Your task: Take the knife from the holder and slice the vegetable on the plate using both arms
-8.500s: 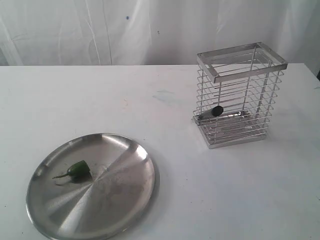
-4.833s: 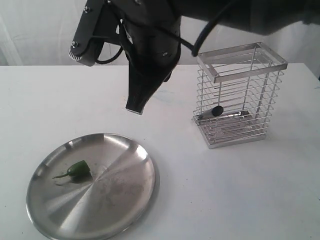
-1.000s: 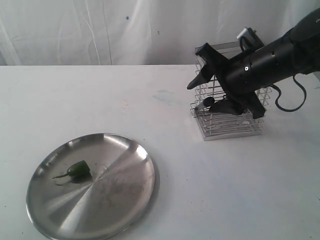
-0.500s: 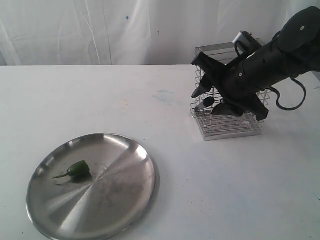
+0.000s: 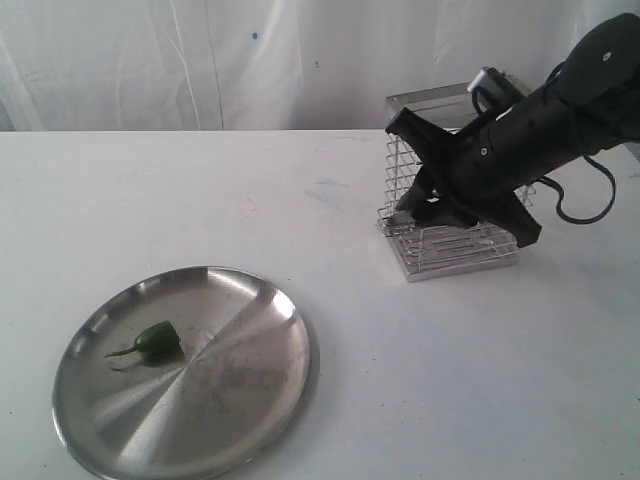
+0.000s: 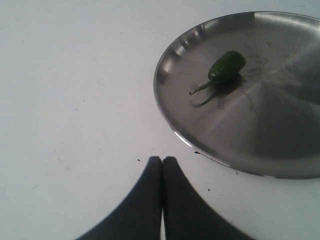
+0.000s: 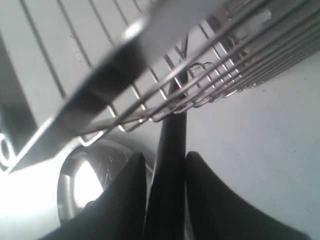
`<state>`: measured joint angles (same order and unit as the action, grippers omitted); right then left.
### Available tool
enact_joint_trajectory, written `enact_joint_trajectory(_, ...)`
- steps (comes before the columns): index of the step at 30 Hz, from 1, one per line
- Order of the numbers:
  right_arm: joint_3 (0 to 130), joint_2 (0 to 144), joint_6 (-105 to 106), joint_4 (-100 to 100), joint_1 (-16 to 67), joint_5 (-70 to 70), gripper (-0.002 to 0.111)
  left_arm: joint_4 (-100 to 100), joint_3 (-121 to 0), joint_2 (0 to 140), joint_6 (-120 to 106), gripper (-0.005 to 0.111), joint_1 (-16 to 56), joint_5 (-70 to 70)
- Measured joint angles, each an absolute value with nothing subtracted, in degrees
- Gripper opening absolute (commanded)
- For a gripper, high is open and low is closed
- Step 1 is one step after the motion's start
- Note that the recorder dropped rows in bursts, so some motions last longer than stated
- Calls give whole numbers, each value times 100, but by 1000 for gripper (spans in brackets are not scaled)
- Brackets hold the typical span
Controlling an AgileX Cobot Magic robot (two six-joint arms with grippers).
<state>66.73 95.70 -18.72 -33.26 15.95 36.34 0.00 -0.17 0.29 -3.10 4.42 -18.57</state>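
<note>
The knife (image 7: 172,125) is still in the holder (image 5: 455,255); its handle is gripped, as it seems, by the right gripper (image 7: 165,159). It should be drawn straight out, clear of the wires. The left gripper (image 6: 162,161) is closed and empty near the plate (image 6: 250,135) with the vegetable (image 6: 227,65).

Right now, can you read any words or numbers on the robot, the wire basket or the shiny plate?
No words, numbers or signs can be read in any view.
The right arm shows only a small white dot, with no letters.
The holder, the plate and the vegetable have no writing on them.
</note>
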Motion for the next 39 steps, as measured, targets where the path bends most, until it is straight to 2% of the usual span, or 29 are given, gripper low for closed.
enact_joint_trajectory(5,6673,9570,-1885,-3314,1595,3759,4,0,-17,29,-310,0,442,-1857)
enact_joint_trajectory(8,6673,9570,-1870,-3362,1595,3788,0,0,-17,29,-310,0,442,-1857)
enact_joint_trajectory(19,6673,9038,-2425,-3129,1595,4310,0,0,-17,29,-310,0,442,-1857)
enact_joint_trajectory(25,6673,8519,-3367,-2269,1600,5268,0,0,-17,29,-310,0,442,-1857)
enact_joint_trajectory(39,6673,7640,-3610,-1901,1600,6907,0,0,-17,29,-310,0,442,-1857)
